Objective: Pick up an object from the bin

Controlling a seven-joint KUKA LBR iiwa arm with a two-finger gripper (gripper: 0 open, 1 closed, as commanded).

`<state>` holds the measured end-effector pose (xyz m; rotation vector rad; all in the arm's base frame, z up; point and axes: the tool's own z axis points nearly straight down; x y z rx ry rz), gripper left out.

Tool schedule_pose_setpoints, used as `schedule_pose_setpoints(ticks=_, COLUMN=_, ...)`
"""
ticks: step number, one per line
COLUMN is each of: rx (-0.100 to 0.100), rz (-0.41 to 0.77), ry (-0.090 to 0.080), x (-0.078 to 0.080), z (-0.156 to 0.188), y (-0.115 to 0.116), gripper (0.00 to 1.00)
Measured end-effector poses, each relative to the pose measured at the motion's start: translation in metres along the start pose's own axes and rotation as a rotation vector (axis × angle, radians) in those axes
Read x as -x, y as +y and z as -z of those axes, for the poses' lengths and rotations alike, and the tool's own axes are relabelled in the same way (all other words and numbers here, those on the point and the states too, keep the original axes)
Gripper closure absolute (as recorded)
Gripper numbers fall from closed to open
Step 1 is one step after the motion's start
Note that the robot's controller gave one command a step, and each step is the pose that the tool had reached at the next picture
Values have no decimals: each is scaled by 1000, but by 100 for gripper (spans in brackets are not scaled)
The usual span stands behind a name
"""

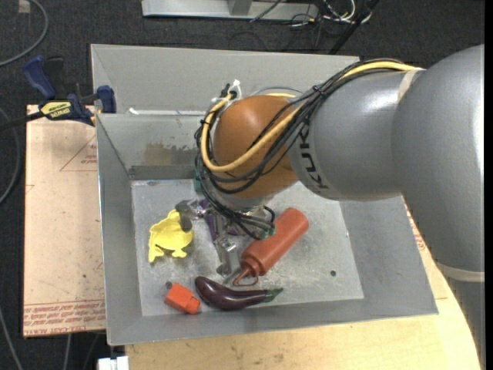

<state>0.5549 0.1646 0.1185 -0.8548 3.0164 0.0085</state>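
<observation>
**Camera view: pick not yet made; gripper low at mid-bin**

Camera view places the gripper (226, 264) close above the floor of the bin (114, 206), under the orange cover (250, 149) and its cables (231, 168); whether the claw is wide or narrow cannot be told, and nothing is seen held in it. Judged progress: approach made; grasp and lift outstanding.

Nearest candidates: a red bottle (275, 242), lying tilted just right of the gripper with its neck toward it; a dark purple aubergine (231, 294), lying flat just in front of it, near the front wall. Which of the two is meant cannot be told.

Further off: a yellow toy (170, 239) to the left; an orange block (182, 299) at front left, beside the aubergine's tip.

Surface: grey metal floor, scuffed and speckled; sloped walls all round. Room: tight between bottle and aubergine; bare floor right of the bottle.
</observation>
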Motion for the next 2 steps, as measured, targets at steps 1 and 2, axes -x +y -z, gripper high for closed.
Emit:
schedule_pose_setpoints(ticks=1, rx=1, rz=0, ry=2, x=-1, z=0, y=0, gripper=0)
schedule_pose_setpoints(ticks=2, rx=2, rz=21, ry=-3, x=-15, z=-48, y=1, gripper=100)
